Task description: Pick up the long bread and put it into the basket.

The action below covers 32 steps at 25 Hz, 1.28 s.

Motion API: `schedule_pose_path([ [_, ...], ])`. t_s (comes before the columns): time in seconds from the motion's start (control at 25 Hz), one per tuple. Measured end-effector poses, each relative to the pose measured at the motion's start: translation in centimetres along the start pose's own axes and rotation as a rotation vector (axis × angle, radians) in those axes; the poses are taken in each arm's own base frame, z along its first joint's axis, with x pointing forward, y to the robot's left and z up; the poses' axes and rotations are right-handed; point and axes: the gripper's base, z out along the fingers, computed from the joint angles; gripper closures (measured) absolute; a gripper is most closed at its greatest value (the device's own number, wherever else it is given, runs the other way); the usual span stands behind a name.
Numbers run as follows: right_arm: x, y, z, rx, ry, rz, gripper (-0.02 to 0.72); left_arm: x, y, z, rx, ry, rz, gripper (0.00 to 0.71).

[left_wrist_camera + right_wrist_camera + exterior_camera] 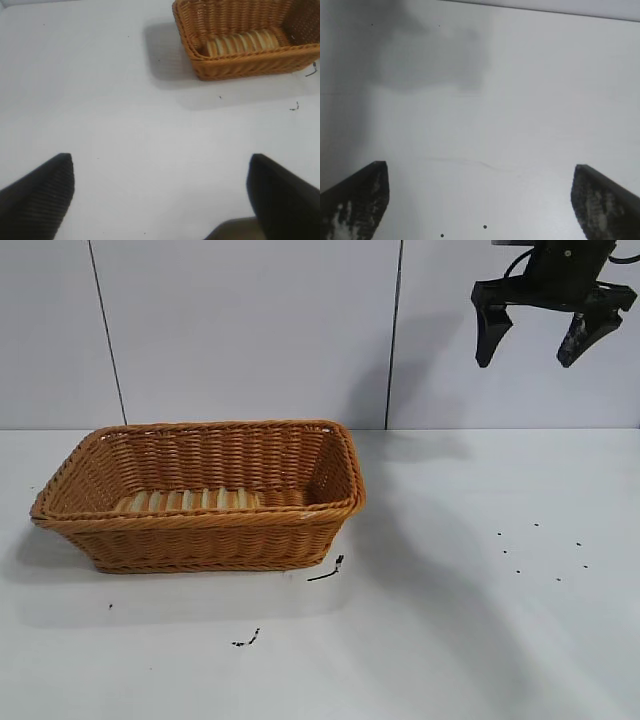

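Observation:
The long bread, a ridged loaf banded beige and orange-brown, lies inside the wicker basket against its near wall. The basket stands at the table's left. The left wrist view shows the bread in the basket too, far from my left gripper, which is open and empty above bare table. My left arm is out of the exterior view. My right gripper hangs high at the upper right, open and empty; its wrist view shows only bare table.
The white table carries small black specks at the right and a black scrap by the basket's near right corner. A white panelled wall stands behind.

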Motion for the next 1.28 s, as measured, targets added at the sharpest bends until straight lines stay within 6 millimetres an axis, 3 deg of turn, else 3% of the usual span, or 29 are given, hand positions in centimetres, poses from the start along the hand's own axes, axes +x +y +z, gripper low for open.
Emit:
schedule_pose_path([
  [0.12,2.4,0.0,-3.7,0.000,0.009,0.001,0.022,0.0,0.0,0.0,0.000,0.000,0.000,0.014],
  [0.28,7.5,-0.1,-8.4,0.004,0.032,0.001,0.022,0.0,0.0,0.0,0.000,0.000,0.000,0.014],
  [0.56,19.6,-0.4,-14.1,0.005,0.055,0.001,0.022,0.0,0.0,0.0,0.000,0.000,0.000,0.014],
  [0.68,25.1,-0.5,-14.9,0.004,0.037,0.000,0.022,0.0,0.0,0.0,0.000,0.000,0.000,0.014],
  [1.0,36.6,-0.8,-16.1,-0.001,-0.284,-0.025,0.022,0.0,0.0,0.0,0.000,0.000,0.000,0.014],
  [1.12,39.8,-0.9,-15.9,-0.003,-0.384,-0.026,0.022,0.0,0.0,0.0,0.000,0.000,0.000,0.014],
  [1.28,42.3,-0.9,-16.9,-0.007,-0.560,-0.028,0.022,0.0,0.0,0.0,0.000,0.000,0.000,0.014],
])
